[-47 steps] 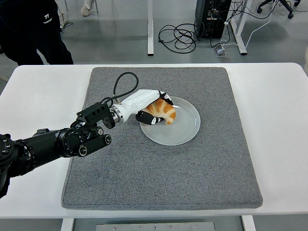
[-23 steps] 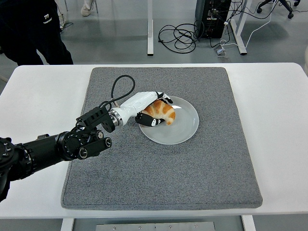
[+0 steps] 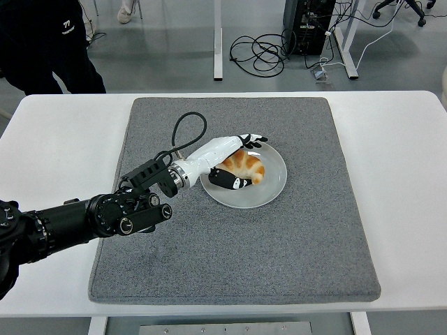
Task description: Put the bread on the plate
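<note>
A golden croissant (image 3: 246, 167) lies on the white plate (image 3: 274, 190), which sits on the grey mat (image 3: 230, 251). My left hand (image 3: 252, 161), white-shelled with black fingertips, reaches in from the left on a black arm (image 3: 105, 213). Its fingers (image 3: 253, 139) are spread along the croissant's far side and the thumb (image 3: 232, 182) lies along its near side, loosely framing the bread. The croissant rests near the plate's middle. My right arm is out of view.
A person in dark clothes (image 3: 45, 42) stands beyond the table's far left corner. Table legs, a computer case (image 3: 307, 24) and coiled cables (image 3: 258, 52) are on the floor behind. A black cable (image 3: 183, 129) loops up from my wrist.
My left hand has carried the croissant a little right, further onto the plate. Its fingers, earlier curled over the bread, have spread apart and the croissant now rests on the plate.
</note>
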{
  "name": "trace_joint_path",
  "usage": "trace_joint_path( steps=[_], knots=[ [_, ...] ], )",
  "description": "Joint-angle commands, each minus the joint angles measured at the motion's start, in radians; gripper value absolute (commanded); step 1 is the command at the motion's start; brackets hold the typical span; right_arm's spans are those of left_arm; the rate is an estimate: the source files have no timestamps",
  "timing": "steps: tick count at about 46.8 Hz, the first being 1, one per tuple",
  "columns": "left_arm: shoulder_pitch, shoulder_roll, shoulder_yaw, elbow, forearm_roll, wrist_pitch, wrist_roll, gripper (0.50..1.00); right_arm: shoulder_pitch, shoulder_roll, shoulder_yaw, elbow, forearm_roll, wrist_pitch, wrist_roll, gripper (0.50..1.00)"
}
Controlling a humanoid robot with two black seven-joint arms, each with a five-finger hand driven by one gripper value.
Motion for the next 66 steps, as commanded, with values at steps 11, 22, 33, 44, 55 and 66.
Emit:
trace_joint_path(
  steps=[11, 22, 33, 44, 55, 66],
  knots=[
    [-0.005, 0.0, -0.031, -0.033, -0.001, 0.0, 0.005, 0.846, 0.0, 0.0, 0.0, -0.001, 0.0, 0.0, 0.0, 1.0],
    [-0.012, 0.0, -0.1, -0.033, -0.105, -0.002, 0.006, 0.849, 0.0, 0.0, 0.0, -0.001, 0.0, 0.0, 0.0, 1.0],
    [-0.012, 0.0, -0.242, -0.031, -0.26, -0.009, 0.011, 0.852, 0.003, 0.0, 0.0, 0.0, 0.0, 0.0, 0.0, 1.0],
    [-0.014, 0.058, -0.327, -0.033, -0.4, -0.08, 0.052, 0.871, 0.006, 0.0, 0.0, 0.003, 0.0, 0.0, 0.0, 1.0],
    [0.005, 0.202, -0.55, -0.031, -0.592, -0.383, 0.146, 0.951, 0.006, 0.0, 0.0, 0.003, 0.0, 0.0, 0.0, 1.0],
    [0.032, 0.278, -0.607, -0.031, -0.609, -0.433, 0.166, 0.958, 0.006, 0.0, 0.002, 0.005, 0.0, 0.0, 0.0, 1.0]
  ],
)
